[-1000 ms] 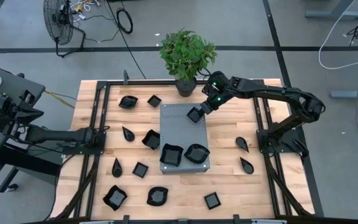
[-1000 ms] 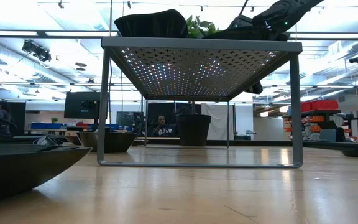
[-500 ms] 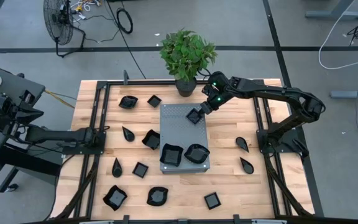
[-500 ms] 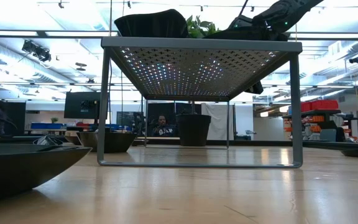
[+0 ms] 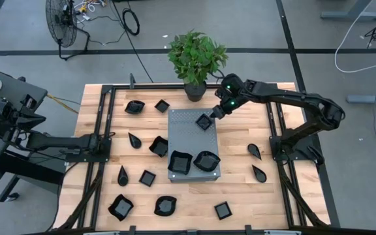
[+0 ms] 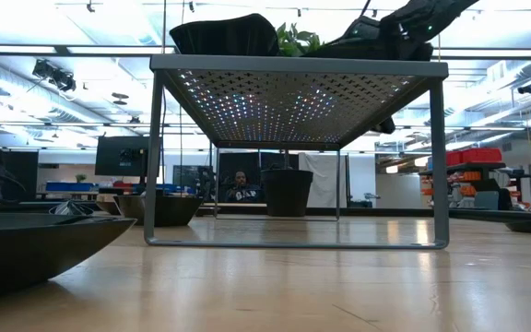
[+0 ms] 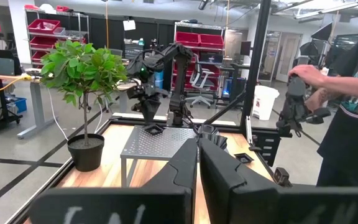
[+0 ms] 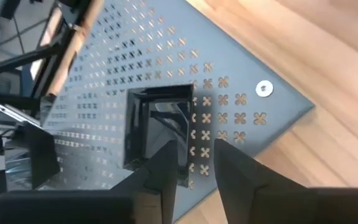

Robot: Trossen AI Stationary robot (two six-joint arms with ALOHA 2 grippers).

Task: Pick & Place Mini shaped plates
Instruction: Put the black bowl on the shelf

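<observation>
Several small glossy black dishes lie about the wooden table, and three sit on the grey perforated slab. One of those is a small square dish at the slab's far right corner, lying flat on its base. My right gripper hovers just beyond it, open. In the right wrist view the gripper has its fingers on either side of the dish's nearest wall, with a gap showing. My left gripper waits, shut, at the table's left edge.
Two larger wavy dishes fill the slab's near end. Loose dishes lie left of the slab, along the near edge and on the right. A potted plant stands at the far edge. A person stands beyond the table.
My right gripper has opened partway and has barely moved. The square dish stays on the slab's far right corner and now lies flat.
</observation>
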